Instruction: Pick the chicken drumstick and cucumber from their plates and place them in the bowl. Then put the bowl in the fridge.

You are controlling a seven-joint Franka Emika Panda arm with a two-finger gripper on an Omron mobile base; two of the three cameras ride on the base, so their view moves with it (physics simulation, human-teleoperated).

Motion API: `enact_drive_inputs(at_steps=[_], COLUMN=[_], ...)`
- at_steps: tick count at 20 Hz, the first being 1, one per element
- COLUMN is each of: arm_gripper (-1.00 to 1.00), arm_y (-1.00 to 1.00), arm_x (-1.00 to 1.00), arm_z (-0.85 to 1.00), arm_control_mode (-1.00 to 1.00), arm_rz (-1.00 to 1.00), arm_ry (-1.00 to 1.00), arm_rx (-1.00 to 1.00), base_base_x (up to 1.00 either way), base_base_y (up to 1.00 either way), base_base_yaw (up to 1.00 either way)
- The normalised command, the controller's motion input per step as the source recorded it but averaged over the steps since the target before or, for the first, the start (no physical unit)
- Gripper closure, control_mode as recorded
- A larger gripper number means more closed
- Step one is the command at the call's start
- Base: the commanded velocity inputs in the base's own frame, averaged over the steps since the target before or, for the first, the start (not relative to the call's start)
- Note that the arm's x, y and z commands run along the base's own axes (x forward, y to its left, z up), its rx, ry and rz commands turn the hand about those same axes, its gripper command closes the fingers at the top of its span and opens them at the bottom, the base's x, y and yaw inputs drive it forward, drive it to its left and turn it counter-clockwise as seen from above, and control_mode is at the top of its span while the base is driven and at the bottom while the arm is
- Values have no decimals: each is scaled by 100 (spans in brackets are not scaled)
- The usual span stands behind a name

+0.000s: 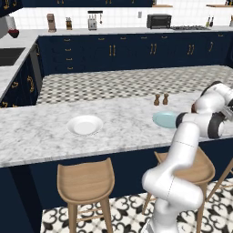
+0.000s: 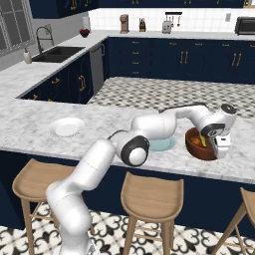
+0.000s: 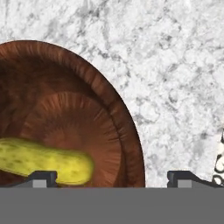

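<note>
The robot's claw (image 3: 112,179) is hovering with its two dark tips spread wide apart and holding nothing, one tip over the inside of the round, deep, reddish-brown wooden bowl (image 3: 109,109) and the other outside its rim over the white-and-grey marbled bench (image 3: 175,65). The short yellow-green cucumber (image 3: 43,162) is lying on the bowl's floor, just inside the inner tip; in the right base view something orange, probably the drumstick, is showing beside it, though it is too small to be sure. With the food apparently in, the bowl is the thing to be carried next. It is looking stiff and fairly light, but its smooth curved wall is likely slippery and the loose contents would be rolling if it tipped, so the sensible hold is a pinch on the rim, one tip inside and one outside, keeping it level. The pale blue-teal round plate (image 1: 164,119) is sitting bare just beside the bowl, away from the claw, and the white round plate (image 1: 85,124) is lying well apart further along the bench. Wooden stools (image 1: 86,182) are standing below the bench edge, with navy cabinets (image 1: 136,54) across the patterned floor.
</note>
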Motion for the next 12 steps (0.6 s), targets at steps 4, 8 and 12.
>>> enact_drive_inputs(at_steps=[4,8,12], arm_gripper=[-100,-100,-100], arm_y=[-30,-4,0], arm_x=[6,31,15], arm_z=[-23,-23,-24], arm_control_mode=[-100,-100,-100], arm_rz=[0,0,0], arm_ry=[0,0,0], arm_rx=[0,0,0], base_base_x=[0,0,0], base_base_y=[0,0,0], base_base_yaw=[0,0,0])
